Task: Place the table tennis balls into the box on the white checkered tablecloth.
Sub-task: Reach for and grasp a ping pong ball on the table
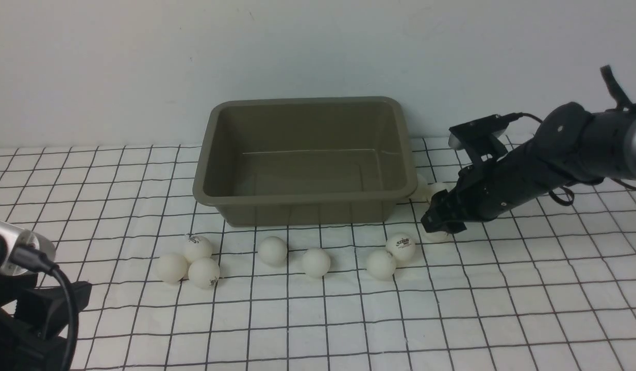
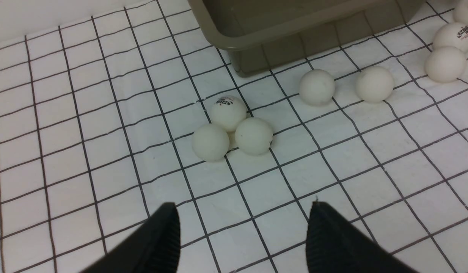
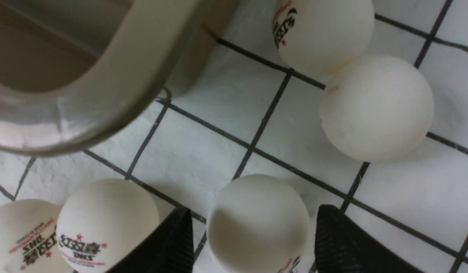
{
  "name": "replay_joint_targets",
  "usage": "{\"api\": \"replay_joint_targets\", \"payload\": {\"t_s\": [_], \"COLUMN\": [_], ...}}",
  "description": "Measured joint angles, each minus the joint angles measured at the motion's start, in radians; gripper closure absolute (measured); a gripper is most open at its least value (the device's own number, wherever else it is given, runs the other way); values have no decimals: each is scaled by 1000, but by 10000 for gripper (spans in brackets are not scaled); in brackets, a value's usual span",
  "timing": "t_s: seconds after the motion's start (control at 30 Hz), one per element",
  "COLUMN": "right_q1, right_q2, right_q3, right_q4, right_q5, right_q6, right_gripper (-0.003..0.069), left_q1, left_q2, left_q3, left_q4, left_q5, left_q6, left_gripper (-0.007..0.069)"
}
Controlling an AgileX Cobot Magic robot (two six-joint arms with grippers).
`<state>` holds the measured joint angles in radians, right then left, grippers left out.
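The olive-grey box stands empty at the back middle of the white checkered tablecloth. Several white table tennis balls lie in front of it: a cluster of three, which also shows in the left wrist view, two single balls, and a pair. Two more lie by the box's right end. My right gripper is open, low at the box's front right corner, its fingers either side of one ball with small gaps. My left gripper is open and empty, short of the cluster.
The box's rounded corner rim is close to my right gripper. Two logo balls lie just beside one finger, two more lie beyond the fingertips. A pale wall stands right behind the box.
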<state>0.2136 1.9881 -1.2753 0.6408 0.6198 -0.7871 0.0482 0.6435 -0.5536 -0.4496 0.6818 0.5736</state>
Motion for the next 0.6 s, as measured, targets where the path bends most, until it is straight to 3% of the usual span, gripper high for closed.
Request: {"api": "replay_joint_targets", "payload": {"t_s": [0.6], "right_q1": [10], "right_q2": [38], "right_q3": [-1], "right_q4": [21], "right_q5": [-30], "right_q6": [-12], "right_gripper": [266], "left_q1": [0], "left_q2": [0], "left_q3": [0], "left_q4": [0], "left_q5": [0], "left_q6": [0], "left_gripper": [220]}}
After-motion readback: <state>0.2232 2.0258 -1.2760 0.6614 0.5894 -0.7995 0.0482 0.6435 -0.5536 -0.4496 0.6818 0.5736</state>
